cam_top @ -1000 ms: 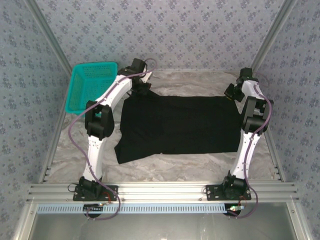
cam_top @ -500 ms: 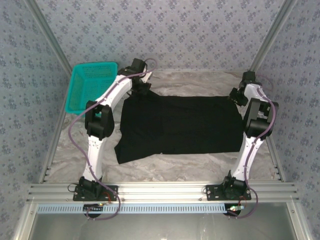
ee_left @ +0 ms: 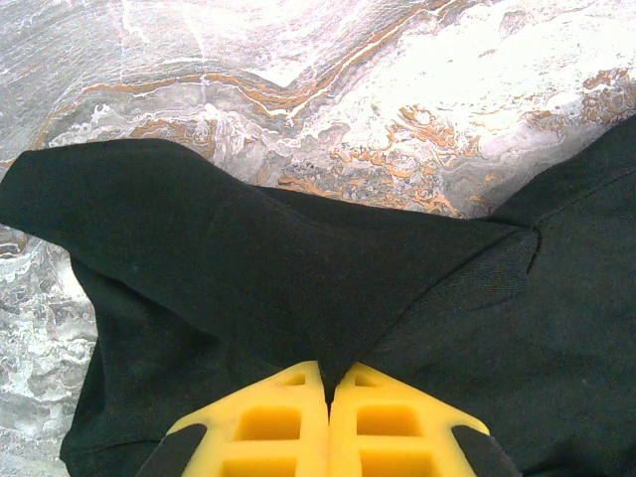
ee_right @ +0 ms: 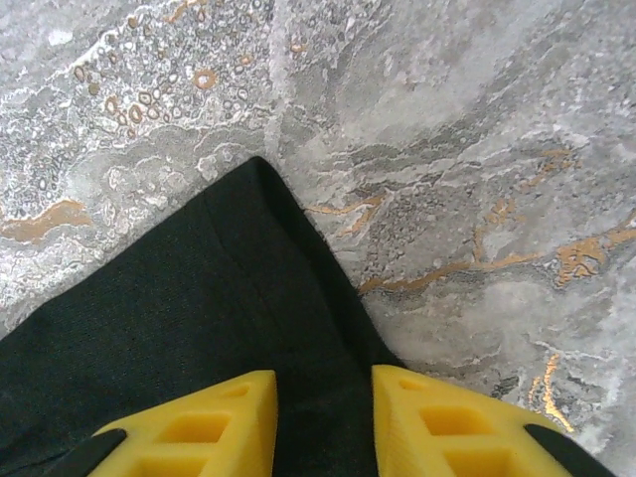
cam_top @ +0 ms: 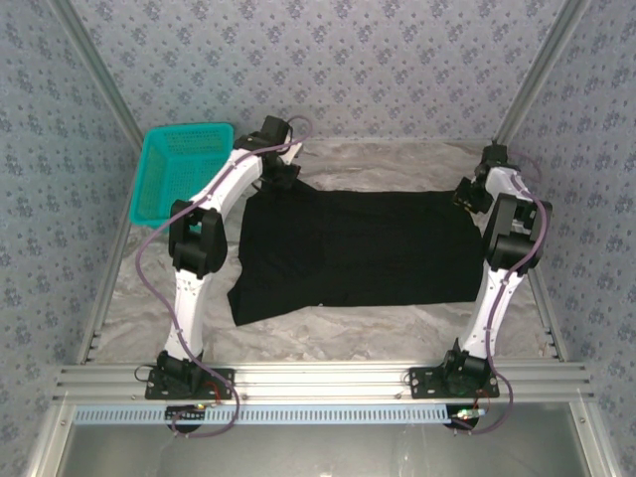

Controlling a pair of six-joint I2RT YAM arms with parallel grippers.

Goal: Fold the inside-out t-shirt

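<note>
1. Overhead, the right end effector [cam_top: 467,191] has edged right since a second ago and sits at the far right corner of the black t-shirt [cam_top: 358,248], which lies flat on the counter [cam_top: 348,323].
2. Left wrist: the left end effector [ee_left: 329,373] is clenched on a tented fold.
3. Right wrist: the jaws are parted astride the corner; it looks best to pinch fully before lifting.

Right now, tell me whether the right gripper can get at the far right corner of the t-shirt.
Probably yes. The right gripper sits at that corner of the t-shirt, jaws apart with black cloth between them, and nothing on the table stands in the way.
</note>
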